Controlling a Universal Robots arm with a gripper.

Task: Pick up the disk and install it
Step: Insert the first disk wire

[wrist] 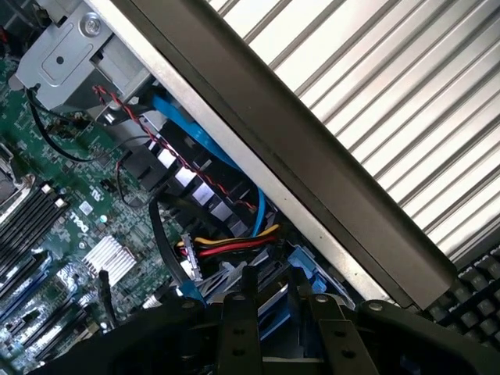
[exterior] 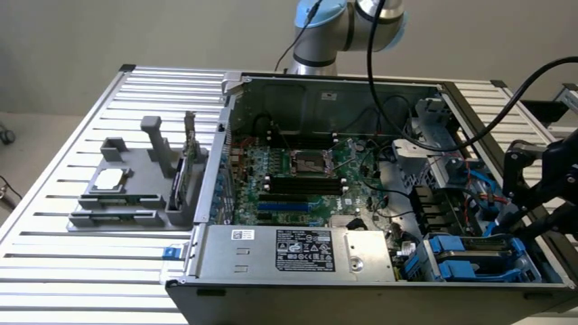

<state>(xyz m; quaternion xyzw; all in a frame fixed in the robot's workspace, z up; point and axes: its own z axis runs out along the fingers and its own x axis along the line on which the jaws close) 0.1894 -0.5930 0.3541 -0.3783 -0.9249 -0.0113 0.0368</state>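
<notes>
The disk (exterior: 473,253), a silver-grey drive in a blue plastic carrier, lies in the drive bay at the near corner of the open computer case (exterior: 271,84), on the exterior view's right. My black gripper (exterior: 511,226) hangs at the far edge of that bay, right over the disk. In the wrist view my gripper (wrist: 273,275) points down at the blue carrier (wrist: 275,311), with the yellow, red and black power cable (wrist: 234,247) just beyond it. Whether it holds the disk is unclear.
The case lies open on a slatted metal table (exterior: 81,271), with the motherboard (exterior: 302,179) in the middle and a silver power supply box (exterior: 298,252) at the near side. A grey fixture (exterior: 135,189) stands on the exterior view's left. Blue data cables (wrist: 205,144) run along the case wall.
</notes>
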